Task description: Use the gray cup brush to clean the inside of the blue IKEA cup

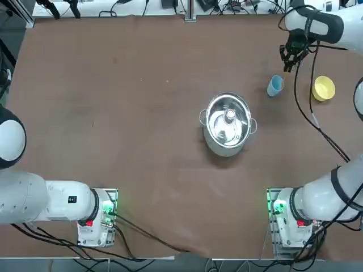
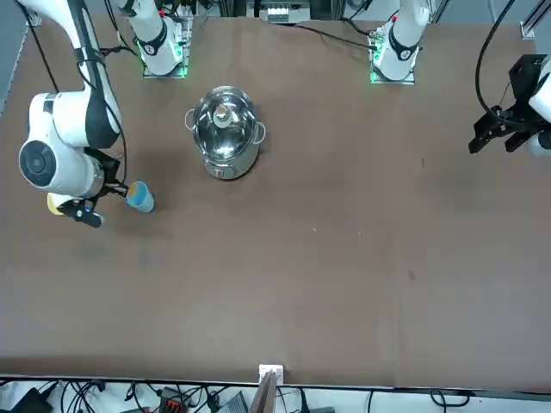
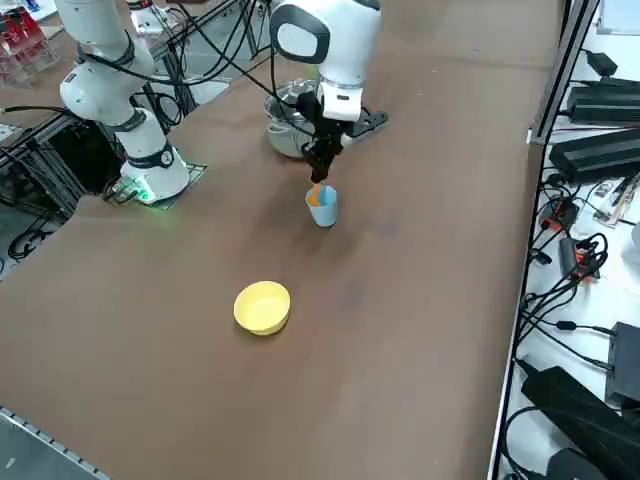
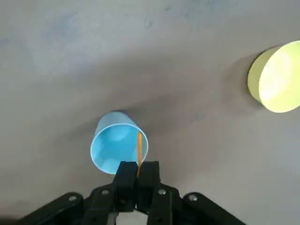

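The brown bench [image 1: 170, 181] runs out beneath everything. My working arm [image 2: 82, 120] reaches over it on my right-hand side. On the bench, between my two arm bases and farther out from them, sits the steel pot [image 1: 228, 127], its clear lid [image 1: 228, 118] on top, with a round knob at the middle and a loop handle on either side.

My right gripper [image 4: 139, 168] hangs over the bench beyond the pot and to its right, pointing down just above the blue cup. Its two fingers are closed on the slim orange handle of the brush [image 4: 139, 147], which stands out from between the fingertips and slants down into the cup's mouth. I cannot make out the brush's head.

The yellow cup [image 3: 262, 307] rests on the bench to the right of the blue one, near it but not touching, its open mouth facing up. The blue cup [image 3: 322, 207] stands upright on the bench, beyond the pot and to its right, between the pot and the yellow cup. From my wrist I see into its pale blue inside, with the orange handle crossing the rim on one side. The brush is the slimmest thing here.
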